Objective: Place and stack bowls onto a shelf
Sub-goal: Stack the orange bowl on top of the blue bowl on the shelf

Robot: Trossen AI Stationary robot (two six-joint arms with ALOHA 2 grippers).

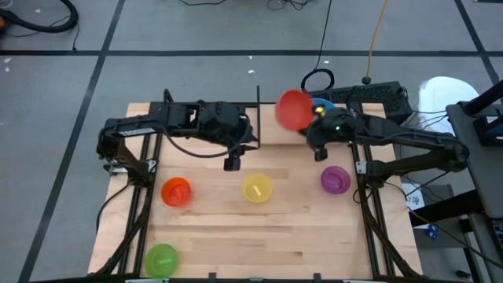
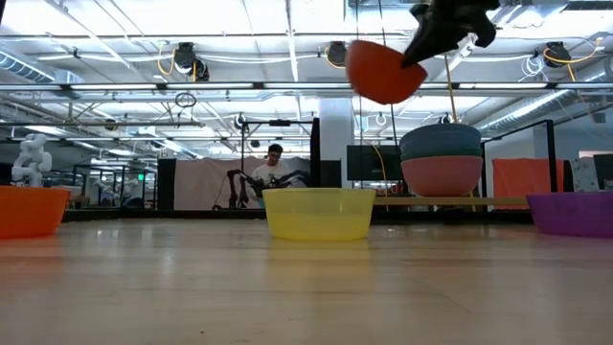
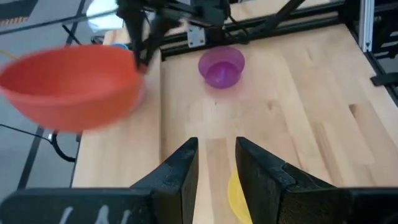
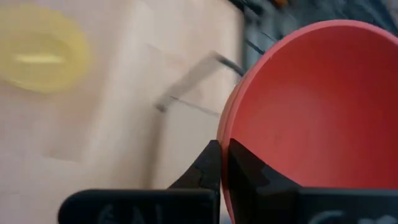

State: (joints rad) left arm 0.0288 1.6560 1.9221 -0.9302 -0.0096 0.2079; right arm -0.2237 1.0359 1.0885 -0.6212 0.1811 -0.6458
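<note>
On the bench we see green, orange, yellow and purple bowls. Our left gripper hangs empty, fingers apart, above the bench. Our right gripper pinches the red bowl's rim, lifted beside stacked bowls on the shelf.

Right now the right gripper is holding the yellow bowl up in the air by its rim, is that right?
Not quite. The right gripper is holding the red bowl up in the air by its rim; the right wrist view shows it. The yellow bowl sits on the table.
</note>
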